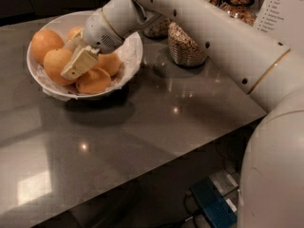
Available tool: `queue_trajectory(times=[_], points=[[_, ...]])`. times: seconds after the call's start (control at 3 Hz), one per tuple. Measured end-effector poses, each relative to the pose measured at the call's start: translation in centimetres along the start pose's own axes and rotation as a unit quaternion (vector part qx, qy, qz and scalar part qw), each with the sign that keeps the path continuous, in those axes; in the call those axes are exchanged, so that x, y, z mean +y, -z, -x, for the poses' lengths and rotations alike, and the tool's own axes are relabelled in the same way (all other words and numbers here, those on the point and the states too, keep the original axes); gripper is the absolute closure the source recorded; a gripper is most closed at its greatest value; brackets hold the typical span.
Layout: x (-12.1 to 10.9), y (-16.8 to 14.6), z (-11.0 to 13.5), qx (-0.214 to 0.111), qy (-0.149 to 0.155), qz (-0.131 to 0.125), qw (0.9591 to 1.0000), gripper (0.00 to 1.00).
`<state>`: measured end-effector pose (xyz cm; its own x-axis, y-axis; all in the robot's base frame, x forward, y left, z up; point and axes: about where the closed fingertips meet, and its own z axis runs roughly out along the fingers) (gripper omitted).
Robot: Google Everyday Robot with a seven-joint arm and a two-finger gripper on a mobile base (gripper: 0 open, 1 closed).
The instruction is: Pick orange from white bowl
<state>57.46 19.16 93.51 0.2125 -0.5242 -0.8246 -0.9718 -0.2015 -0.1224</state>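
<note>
The white bowl [130, 56], lined with crinkled plastic film, stands at the table's back left and holds several oranges. My gripper [69, 61] reaches down into it from the right. It is shut, with the near finger [80, 63] and the far finger [73, 44] drawn together. Their tips lie against the side of one orange [54, 65] at the bowl's left. Another orange [46, 42] lies behind it. Two more oranges [93, 81] [110, 63] lie under and right of the wrist.
Glass jars of cereal [185, 44] stand just right of the bowl, under my arm, with more jars [237, 6] behind. A white printed sheet [285, 8] is at the back right. The grey table [142, 137] ends at the right, with a blue box [213, 203] on the floor.
</note>
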Motion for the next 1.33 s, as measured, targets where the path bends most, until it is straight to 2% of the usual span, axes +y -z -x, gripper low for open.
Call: queue_trajectory(times=[0.33,0.67,1.0,1.33], points=[[0.3,4.8,0.8,-0.007,0.021,-0.055,0.9982,1.0],[1.3,9.7,0.3,-0.013,0.022,-0.117,0.9928,1.0],[2.1,13.0,-1.0,-0.015,0.013,-0.163,0.9864,1.0],[2.2,14.5,-1.6,-0.016,0.009,-0.184,0.9827,1.0]])
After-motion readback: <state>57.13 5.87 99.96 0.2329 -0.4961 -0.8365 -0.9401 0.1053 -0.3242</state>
